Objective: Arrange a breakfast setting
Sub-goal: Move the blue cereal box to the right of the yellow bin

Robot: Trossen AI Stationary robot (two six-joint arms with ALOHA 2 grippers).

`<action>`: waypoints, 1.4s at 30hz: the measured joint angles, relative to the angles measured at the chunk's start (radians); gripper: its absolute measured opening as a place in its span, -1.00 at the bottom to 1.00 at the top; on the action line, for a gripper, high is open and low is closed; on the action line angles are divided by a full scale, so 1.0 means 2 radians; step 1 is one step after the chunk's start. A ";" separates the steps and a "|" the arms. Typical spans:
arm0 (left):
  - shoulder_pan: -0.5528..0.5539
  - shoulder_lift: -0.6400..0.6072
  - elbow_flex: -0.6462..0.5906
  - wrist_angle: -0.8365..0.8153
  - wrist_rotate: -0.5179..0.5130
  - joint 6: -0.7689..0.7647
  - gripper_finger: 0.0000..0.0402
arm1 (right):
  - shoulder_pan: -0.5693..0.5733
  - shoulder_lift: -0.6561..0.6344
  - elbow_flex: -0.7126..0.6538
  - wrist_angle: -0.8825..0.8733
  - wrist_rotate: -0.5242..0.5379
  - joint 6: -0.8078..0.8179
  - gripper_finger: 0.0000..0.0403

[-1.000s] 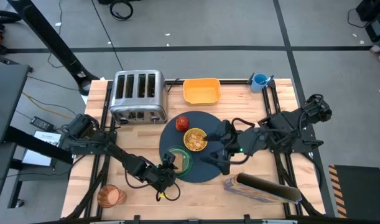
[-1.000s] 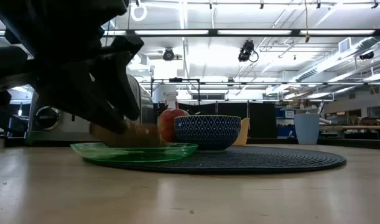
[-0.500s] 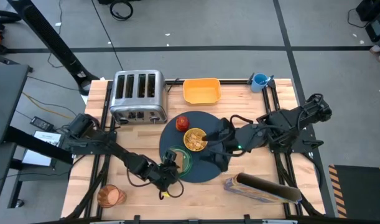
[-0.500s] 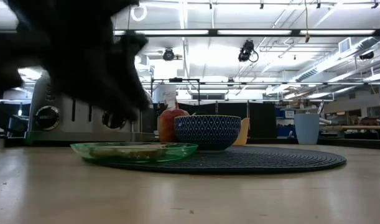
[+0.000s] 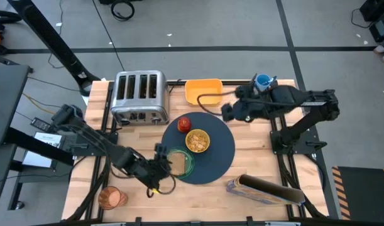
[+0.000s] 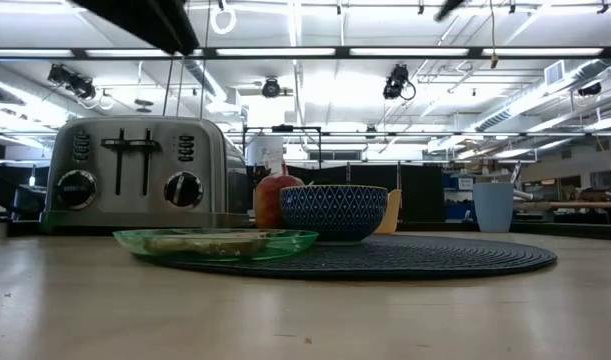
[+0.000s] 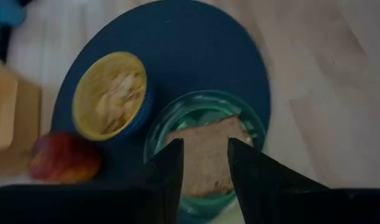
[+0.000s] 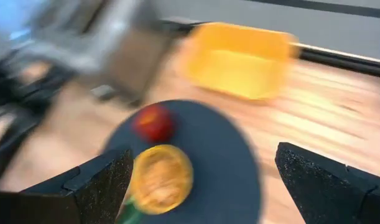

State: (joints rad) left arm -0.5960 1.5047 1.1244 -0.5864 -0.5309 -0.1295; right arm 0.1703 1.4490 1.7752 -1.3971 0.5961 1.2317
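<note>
Green glass now carried the toast slice [image 7: 205,149], lying on the plate [image 5: 186,164] just beyond the left fingers [image 7: 203,163] (parted, empty, drawn back), while the right fingers [image 5: 228,113], spread wide, had moved away from the mat [image 5: 220,147], so the cup [image 5: 111,198] remained.

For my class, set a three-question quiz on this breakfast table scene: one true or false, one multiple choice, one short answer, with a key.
1. True or false: the toast slice lies on the green plate.
2. Which of these stands off the round mat?
A. red apple
B. cereal bowl
C. amber cup
3. Which gripper has its fingers spread wide, and where is it?

Key
1. True.
2. C; the cup sits at the table's near left corner.
3. The right gripper, raised above the table between the mat's far edge and the yellow tray. The left gripper is beside the plate, empty.
</note>
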 joint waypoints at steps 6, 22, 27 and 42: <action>0.002 -0.064 0.000 -0.057 -0.003 -0.057 -0.34 | -0.057 -0.011 -0.018 -0.078 0.029 0.080 0.91; 0.002 -0.100 0.000 -0.110 -0.007 -0.101 -0.34 | -0.193 -0.159 -0.289 -0.085 0.081 0.284 0.73; 0.002 -0.099 0.000 -0.110 -0.032 -0.100 -0.34 | -0.250 -0.176 -0.368 -0.071 0.087 0.325 0.73; 0.049 -0.099 0.000 -0.109 -0.038 -0.102 -0.34 | -0.480 -0.176 -0.477 0.260 0.061 0.084 0.72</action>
State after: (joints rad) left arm -0.4981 1.3064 1.1236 -0.8047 -0.6067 -0.3332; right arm -0.7896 1.0974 0.8206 -0.8773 0.7188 1.3994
